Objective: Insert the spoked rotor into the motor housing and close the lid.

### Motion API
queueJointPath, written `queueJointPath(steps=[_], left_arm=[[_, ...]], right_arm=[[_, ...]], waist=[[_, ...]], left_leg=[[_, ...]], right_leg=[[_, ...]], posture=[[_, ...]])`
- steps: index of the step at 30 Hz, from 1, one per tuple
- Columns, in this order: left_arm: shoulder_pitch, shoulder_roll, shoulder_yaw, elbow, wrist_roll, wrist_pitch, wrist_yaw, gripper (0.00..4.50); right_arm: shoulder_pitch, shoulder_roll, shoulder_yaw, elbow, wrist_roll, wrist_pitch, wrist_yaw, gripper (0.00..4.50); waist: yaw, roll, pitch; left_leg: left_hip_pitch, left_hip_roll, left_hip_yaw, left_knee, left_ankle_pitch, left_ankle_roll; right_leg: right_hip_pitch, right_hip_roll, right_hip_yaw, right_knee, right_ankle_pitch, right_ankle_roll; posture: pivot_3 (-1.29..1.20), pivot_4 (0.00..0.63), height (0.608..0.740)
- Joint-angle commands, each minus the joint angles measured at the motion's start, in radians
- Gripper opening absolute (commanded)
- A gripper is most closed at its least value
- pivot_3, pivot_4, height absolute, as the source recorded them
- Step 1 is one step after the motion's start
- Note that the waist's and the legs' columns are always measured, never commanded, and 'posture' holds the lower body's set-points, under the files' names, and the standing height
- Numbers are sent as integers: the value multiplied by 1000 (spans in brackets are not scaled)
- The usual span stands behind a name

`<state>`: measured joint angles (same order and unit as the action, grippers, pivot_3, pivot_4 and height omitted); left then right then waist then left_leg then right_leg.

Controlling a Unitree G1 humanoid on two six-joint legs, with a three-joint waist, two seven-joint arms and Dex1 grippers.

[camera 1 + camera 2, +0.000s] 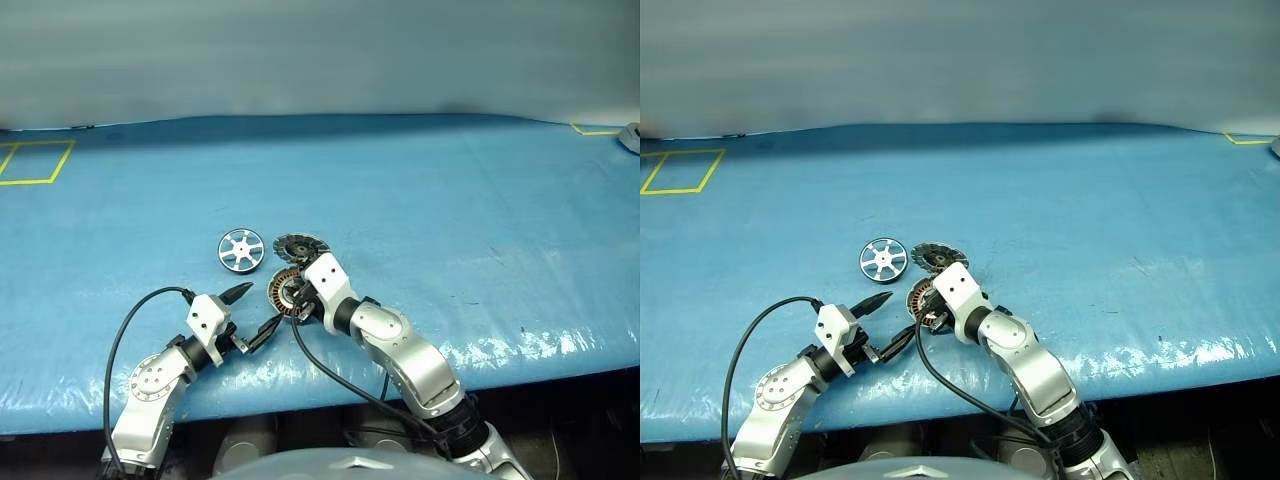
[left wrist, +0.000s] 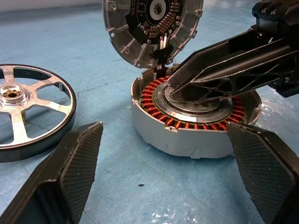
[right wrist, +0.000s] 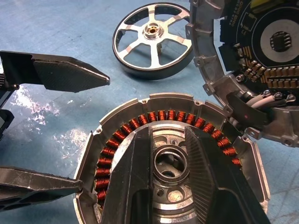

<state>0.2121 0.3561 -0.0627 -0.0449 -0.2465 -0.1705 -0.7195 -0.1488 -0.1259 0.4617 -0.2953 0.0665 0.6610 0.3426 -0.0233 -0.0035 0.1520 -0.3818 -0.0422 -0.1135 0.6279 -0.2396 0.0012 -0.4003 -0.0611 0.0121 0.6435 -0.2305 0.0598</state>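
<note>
Right now my right gripper (image 3: 170,154) reaches into the motor housing (image 2: 196,128), fingers narrowly parted around its central bearing; whether they actually grip anything I cannot tell. My left gripper (image 1: 248,315) hangs released, fingers wide, just beside the housing. On the blue surface (image 1: 450,200) the spoked rotor (image 1: 241,250) lies flat nearby, untouched. The lid (image 2: 152,25) stands tipped open at the housing's rim.

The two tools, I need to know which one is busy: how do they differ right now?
The left tool stands wide open beside the motor housing, holding nothing. The right tool is nearly closed, its tips reaching down into the housing's centre. Both have black fingers aimed at the housing.
</note>
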Motion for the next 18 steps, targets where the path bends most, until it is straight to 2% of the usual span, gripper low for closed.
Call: queueJointPath(steps=[1,2,7,15,18], left_arm=[[3,-3,1,-22,0,-5,7,4500],[3,-3,1,-23,0,-5,8,4500],[3,-4,1,-29,0,-1,13,4500],[3,-6,2,-25,1,-5,16,4500],[-1,-7,0,-21,2,-9,16,4500]], right_arm=[[-2,12,-7,-12,5,-10,1,669],[-1,12,-7,-10,4,-12,1,669],[12,0,-15,-43,1,11,-5,2332],[48,-63,-46,-330,111,183,53,2332],[27,-77,-37,-361,94,277,13,1719]], waist=[[0,0,0],[0,0,0],[0,0,0],[1,0,0],[1,0,0]], left_leg=[[0,0,0,0,0,0],[0,0,0,0,0,0],[0,0,0,0,0,0],[0,0,0,0,0,0],[0,0,-1,1,0,0]], right_leg=[[0,0,0,0,0,0],[0,0,0,0,0,0],[0,0,0,0,0,0],[0,0,0,0,0,0],[1,0,0,0,0,0]], posture=[[0,150,740],[0,150,740],[0,150,740],[0,150,740],[0,150,740]])
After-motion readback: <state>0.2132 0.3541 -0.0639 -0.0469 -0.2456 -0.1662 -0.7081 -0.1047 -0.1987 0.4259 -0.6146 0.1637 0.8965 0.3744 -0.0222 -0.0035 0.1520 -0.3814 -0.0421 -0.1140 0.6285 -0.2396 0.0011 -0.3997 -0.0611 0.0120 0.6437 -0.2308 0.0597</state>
